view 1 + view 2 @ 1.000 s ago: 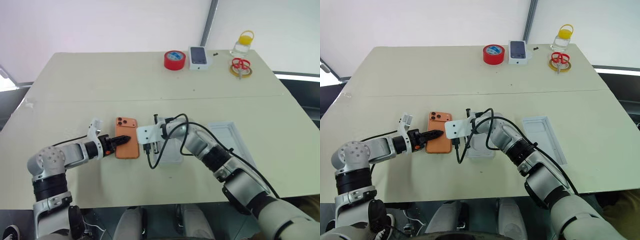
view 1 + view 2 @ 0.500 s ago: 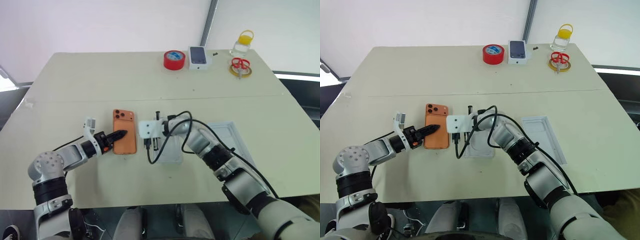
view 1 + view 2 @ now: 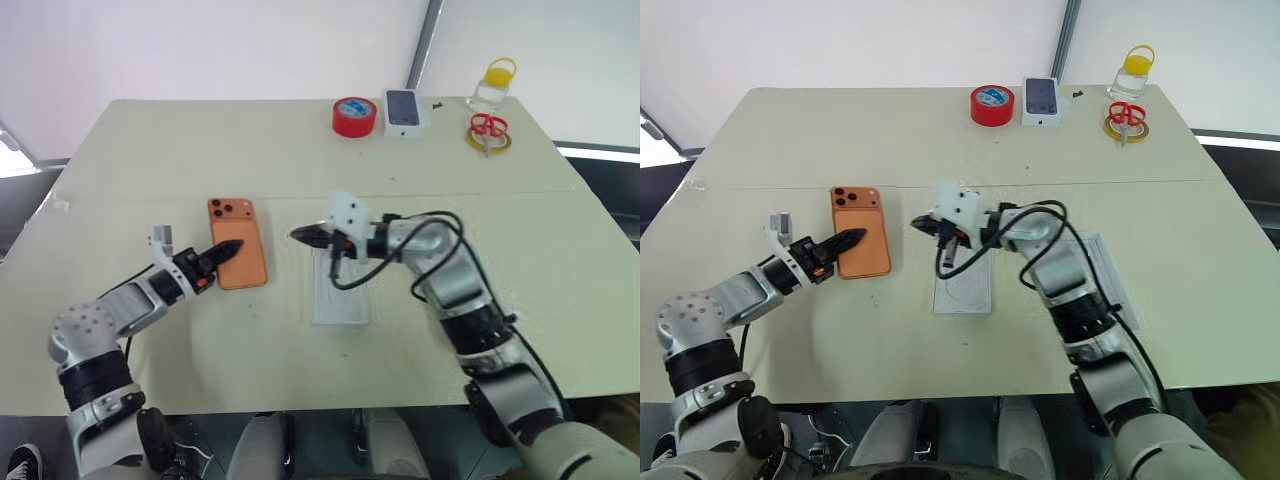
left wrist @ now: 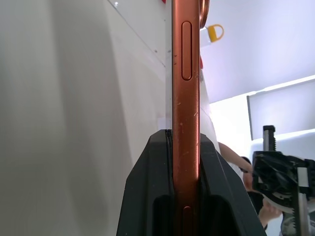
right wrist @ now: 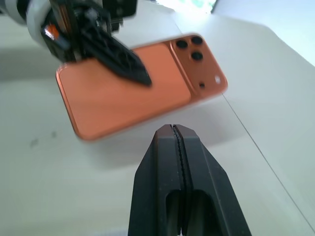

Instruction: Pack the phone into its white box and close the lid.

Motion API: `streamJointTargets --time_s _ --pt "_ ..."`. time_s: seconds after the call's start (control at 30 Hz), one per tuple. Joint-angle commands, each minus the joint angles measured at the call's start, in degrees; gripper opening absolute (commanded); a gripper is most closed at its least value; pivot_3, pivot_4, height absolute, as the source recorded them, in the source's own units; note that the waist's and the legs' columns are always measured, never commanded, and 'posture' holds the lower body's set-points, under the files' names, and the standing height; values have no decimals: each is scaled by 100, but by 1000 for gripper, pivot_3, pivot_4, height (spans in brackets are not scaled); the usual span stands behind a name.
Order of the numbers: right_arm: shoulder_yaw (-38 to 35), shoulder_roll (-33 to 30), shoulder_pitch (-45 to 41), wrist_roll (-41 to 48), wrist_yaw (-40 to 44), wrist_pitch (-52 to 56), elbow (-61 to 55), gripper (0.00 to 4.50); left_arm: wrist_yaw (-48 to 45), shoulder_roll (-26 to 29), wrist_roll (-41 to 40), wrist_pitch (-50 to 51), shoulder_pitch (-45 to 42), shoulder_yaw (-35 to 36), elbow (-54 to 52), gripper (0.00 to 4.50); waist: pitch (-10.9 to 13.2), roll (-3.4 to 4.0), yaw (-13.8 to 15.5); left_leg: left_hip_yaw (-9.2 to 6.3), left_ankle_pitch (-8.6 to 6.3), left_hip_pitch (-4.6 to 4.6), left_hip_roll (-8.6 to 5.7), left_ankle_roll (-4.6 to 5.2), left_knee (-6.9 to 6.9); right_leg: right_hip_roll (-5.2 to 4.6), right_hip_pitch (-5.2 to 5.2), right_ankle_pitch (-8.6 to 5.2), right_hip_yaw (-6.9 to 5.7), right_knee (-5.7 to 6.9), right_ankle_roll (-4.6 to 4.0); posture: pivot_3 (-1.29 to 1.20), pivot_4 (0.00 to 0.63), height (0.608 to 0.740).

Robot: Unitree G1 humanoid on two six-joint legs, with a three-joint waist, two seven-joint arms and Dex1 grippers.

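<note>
Phone (image 3: 237, 255), pinched by its near edge in the left gripper's fingers (image 3: 222, 250) just left of the white box (image 3: 341, 292), should travel level over that tray before release, while the right gripper (image 3: 305, 236), fingers pressed together, stays clear.
</note>
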Motion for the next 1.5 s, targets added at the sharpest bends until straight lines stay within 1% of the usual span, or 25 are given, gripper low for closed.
streamJointTargets --time_s 0.03,0.07,0.13,0.17,0.3,0.37,0.4,0.43,0.57,0.7,0.83,0.87,0.9,0.97,1.0,1.17,1.3,1.37,1.4,1.47,1.5 --pt "-174 -288 273 301 116 192 -713 0 63 -68 -448 276 -87 -150 -304 29 1 0 -10 0 0 0 0 0 -1 1 -2 0 0 0 0 0 150 740" --pt "-260 -364 379 481 164 365 -885 0 64 -94 -472 313 -75 -236 -351 29 2 -2 -6 1 0 0 1 0 -1 3 -2 0 0 1 1 0 150 740" --pt "-482 -440 502 1035 291 988 -1177 521 60 -128 -503 312 -60 -373 -442 0 5 -5 -12 1 1 0 4 1 -1 8 -2 -1 0 1 1 0 150 740" --pt "-555 -568 648 1136 360 972 -1344 770 76 -178 -523 307 -104 -446 -462 0 6 -6 -4 1 1 0 5 1 -1 9 -2 -1 0 1 1 0 150 740" --pt "-735 -966 1119 1185 376 604 -1631 2688 126 -329 -583 309 -331 -699 -366 0 10 -14 29 -1 1 0 4 3 3 11 5 -8 -2 -3 -8 0 150 740" --pt "-845 -1082 1287 1242 376 447 -1738 3546 117 -373 -547 315 -378 -866 -361 0 13 -18 31 -1 0 0 3 4 7 11 8 -13 -2 -6 -14 0 150 740" --pt "-883 -1175 1379 1297 413 467 -1774 4095 134 -410 -541 320 -409 -933 -357 0 13 -19 24 0 0 0 3 5 9 11 10 -15 -2 -7 -13 0 150 740" --pt "-911 -1268 1471 1382 487 502 -1813 4449 167 -453 -553 328 -444 -970 -334 0 13 -19 23 0 0 0 3 6 10 11 11 -15 -1 -7 -13 0 150 740" --pt "-951 -1439 1692 1584 574 383 -1971 4449 294 -603 -660 301 -559 -1007 -253 0 16 -24 12 0 -1 0 3 8 11 12 11 -17 -1 -6 -8 0 150 740" --pt "-420 -1758 1957 1153 842 -146 -2019 4449 295 -595 -647 158 -606 -1017 -239 0 21 -31 11 -1 -1 0 10 8 11 18 10 -18 -1 -6 -5 0 150 740" --pt "-45 -1676 2069 914 792 -487 -1799 4449 305 -473 -737 99 -642 -896 -201 0 26 -38 12 0 -1 1 11 8 11 19 10 -19 -1 -5 -5 0 150 740" --pt "51 -1655 2072 808 762 -603 -1695 3954 299 -428 -718 87 -625 -900 -212 0 27 -40 15 0 -1 1 11 8 11 20 10 -18 -1 -5 -5 0 150 740" --pt "126 -1648 2079 709 749 -735 -1597 3634 277 -388 -687 64 -598 -923 -244 0 28 -41 16 0 -1 1 11 8 13 19 10 -18 -1 -6 -5 0 150 740" --pt "220 -1625 2097 632 742 -895 -1484 2652 318 -367 -773 68 -563 -869 -244 0 30 -43 28 1 -1 0 11 8 15 19 11 -18 0 -6 -6 0 150 740" --pt "276 -1613 2087 547 719 -1024 -1429 2254 308 -332 -772 62 -523 -880 -280 0 30 -44 32 0 -1 0 10 8 16 18 11 -19 0 -6 -6 0 150 740" --pt "456 -1615 2032 293 688 -1374 -1145 2254 355 -287 -820 18 -417 -885 -343 0 31 -45 32 -1 -1 0 10 8 18 18 13 -19 0 -6 -7 0 150 740" --pt "476 -1588 2001 363 765 -1403 -1047 2254 393 -288 -890 -11 -364 -904 -405 0 31 -45 25 -2 -1 1 10 7 18 18 13 -19 0 -6 -7 0 150 740" --pt "477 -1583 1981 330 740 -1426 -1003 1687 411 -310 -898 -35 -334 -922 -433 0 31 -46 29 -2 -1 1 10 7 18 18 13 -19 0 -6 -7 0 150 740" --pt "510 -1604 1970 255 742 -1479 -952 1319 424 -325 -903 -50 -322 -931 -442 0 31 -45 29 -2 -1 1 10 7 18 18 13 -19 0 -6 -7 0 150 740" --pt "570 -1645 1943 95 719 -1573 -861 357 448 -352 -937 -70 -310 -950 -453 0 31 -45 28 -2 -1 1 10 7 18 18 14 -19 0 -6 -7 0 150 740" --pt "578 -1645 1932 41 690 -1593 -831 20 461 -362 -959 -73 -308 -955 -456 0 31 -45 26 -2 -1 1 10 7 18 18 14 -19 0 -6 -7 0 150 740"
